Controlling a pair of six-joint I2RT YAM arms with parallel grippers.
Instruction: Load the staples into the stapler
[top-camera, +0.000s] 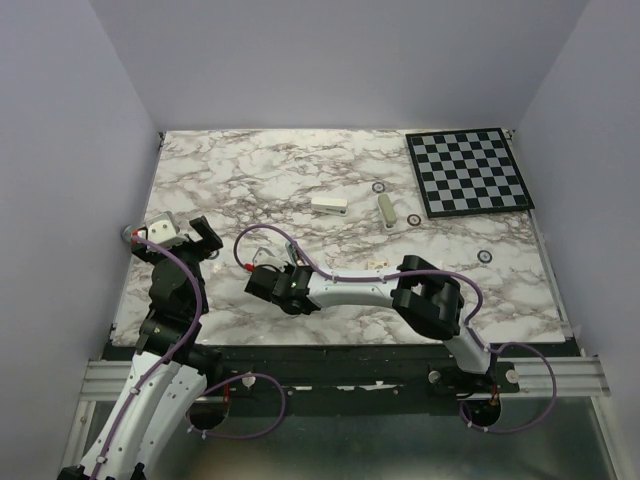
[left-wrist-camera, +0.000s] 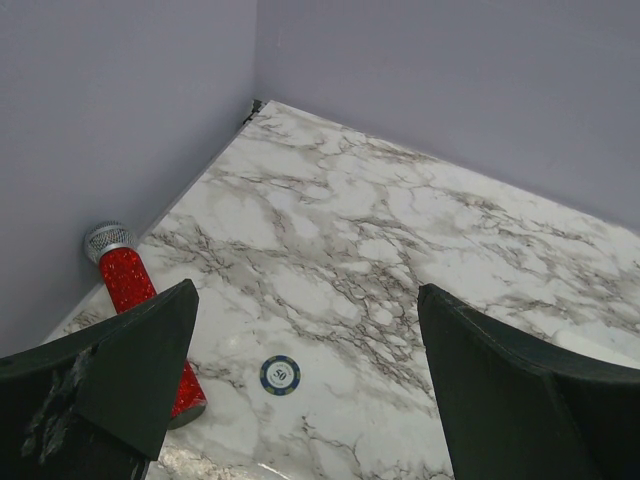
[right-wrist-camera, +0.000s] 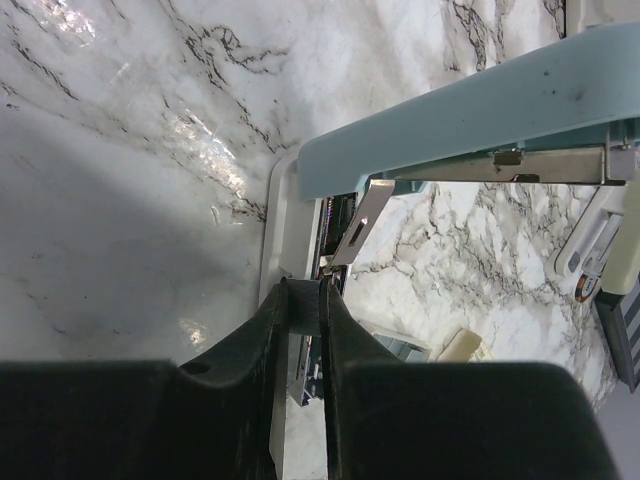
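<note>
The stapler lies open on the marble, its pale teal lid (right-wrist-camera: 470, 110) swung up off its white base (right-wrist-camera: 283, 220); from above it shows as a small white shape (top-camera: 262, 254). My right gripper (right-wrist-camera: 304, 300) is shut on the staples (right-wrist-camera: 303, 305), a thin flat grey strip pinched between the fingertips right over the base's channel. In the top view the right gripper (top-camera: 263, 273) reaches left across the table to the stapler. My left gripper (left-wrist-camera: 305, 290) stands wide open with nothing between its fingers, off at the table's left side (top-camera: 200, 236).
A red glitter microphone (left-wrist-camera: 135, 290) and a blue poker chip (left-wrist-camera: 280, 375) lie under the left gripper. A white oblong block (top-camera: 329, 204), a cream piece (top-camera: 386, 210), a small white box (top-camera: 378, 263) and a chessboard (top-camera: 468, 171) sit farther back and right.
</note>
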